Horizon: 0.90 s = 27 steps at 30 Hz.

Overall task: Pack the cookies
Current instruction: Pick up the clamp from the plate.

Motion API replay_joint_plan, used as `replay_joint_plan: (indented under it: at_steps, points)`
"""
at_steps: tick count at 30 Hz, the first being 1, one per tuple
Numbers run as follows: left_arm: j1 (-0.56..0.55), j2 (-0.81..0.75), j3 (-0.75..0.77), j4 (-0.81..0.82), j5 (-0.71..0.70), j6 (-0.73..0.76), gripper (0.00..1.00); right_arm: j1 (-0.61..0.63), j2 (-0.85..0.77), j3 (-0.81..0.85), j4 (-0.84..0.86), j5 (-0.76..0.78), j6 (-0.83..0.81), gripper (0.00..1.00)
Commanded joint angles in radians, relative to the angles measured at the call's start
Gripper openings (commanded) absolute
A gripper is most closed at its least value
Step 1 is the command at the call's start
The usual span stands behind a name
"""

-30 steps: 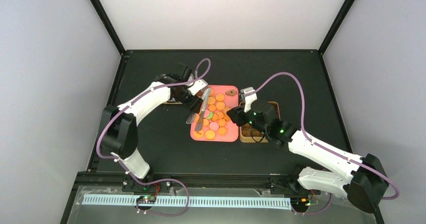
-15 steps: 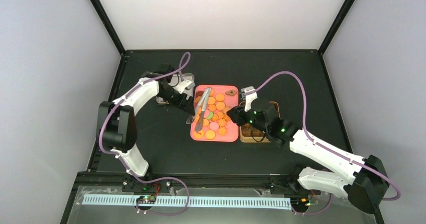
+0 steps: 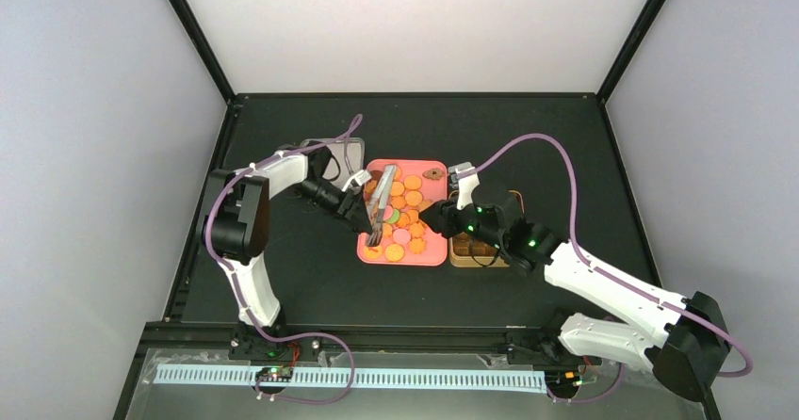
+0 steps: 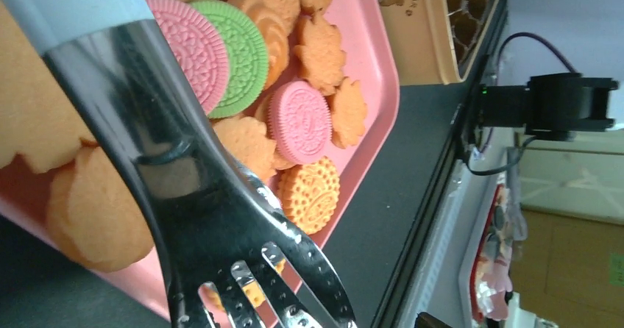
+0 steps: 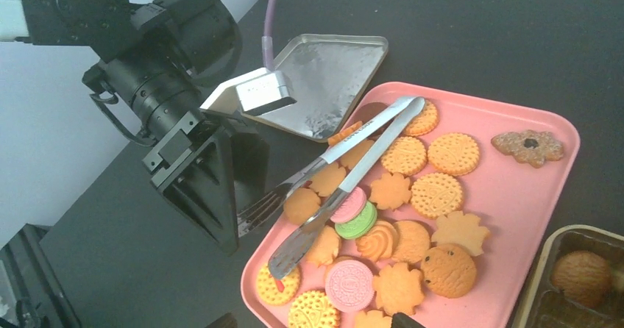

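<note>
Black table [image 3: 283,279], left fingers [image 5: 202,188] now nearer the tongs' [image 5: 353,159] tips

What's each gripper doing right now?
Left gripper: at the fork end of the tongs; open or gripping cannot be told.
Right gripper: open, holding nothing.

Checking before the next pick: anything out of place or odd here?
Yes: the tongs lie across the cookies on the pink tray, covering several, with the forked tip sticking out past the tray's edge. No spilled or broken cookies visible.
</note>
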Motion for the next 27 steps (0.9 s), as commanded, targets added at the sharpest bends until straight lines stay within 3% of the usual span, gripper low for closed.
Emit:
replay_joint_plan:
  at_steps: [1,7,11,14,18,21,24,27]
  points:
    - [0.011,0.008,0.002,-0.048,0.14,0.082,0.69,0.005,-0.018,0.016,0.024,-0.047,0.027,0.55]
    - [0.011,0.003,0.012,-0.034,0.16,0.072,0.54,-0.006,-0.006,0.04,0.018,-0.111,0.066,0.55]
    - [0.011,-0.005,-0.003,0.01,0.142,0.047,0.44,-0.059,-0.024,0.011,0.087,-0.295,0.128,0.57]
    - [0.011,-0.003,-0.012,0.043,0.138,0.02,0.39,-0.123,-0.041,-0.036,0.198,-0.491,0.206,0.65]
    - [0.005,0.005,-0.009,0.067,0.139,0.006,0.32,-0.181,-0.042,-0.113,0.47,-0.784,0.363,0.74]
    - [-0.003,0.007,-0.003,0.078,0.14,-0.002,0.28,-0.185,-0.042,-0.145,0.656,-0.922,0.451,0.81]
    - [-0.012,0.008,0.0,0.092,0.14,-0.013,0.22,-0.185,-0.054,-0.139,0.709,-0.96,0.491,0.87]
    - [-0.024,0.006,-0.002,0.105,0.135,-0.014,0.19,-0.185,-0.076,-0.095,0.62,-0.925,0.499,0.95]
